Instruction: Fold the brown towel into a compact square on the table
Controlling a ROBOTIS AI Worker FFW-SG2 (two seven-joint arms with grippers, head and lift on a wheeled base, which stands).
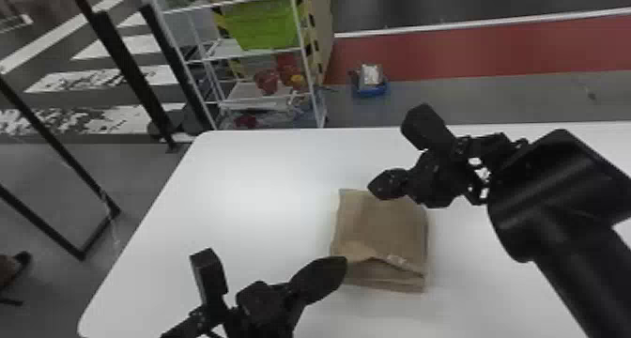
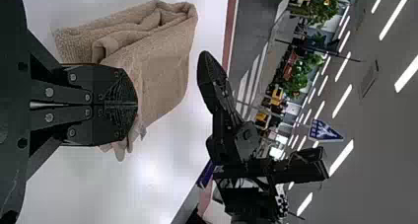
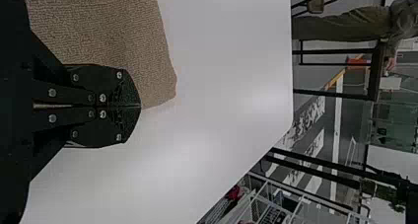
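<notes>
Table (image 1: 234, 196) under towel (image 1: 385, 229), rack (image 1: 249, 90) (white) beyond

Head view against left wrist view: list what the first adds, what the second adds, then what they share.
Head view: the white shelf rack with a lime-green bin, and a blue basin on the floor.
Left wrist view: ceiling lights, a triangular blue sign and green plants.
Both: the folded brown towel, the white table, the left gripper and the right gripper.

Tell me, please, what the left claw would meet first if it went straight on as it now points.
The left claw would probably meet the brown towel first, though its height is unclear.
</notes>
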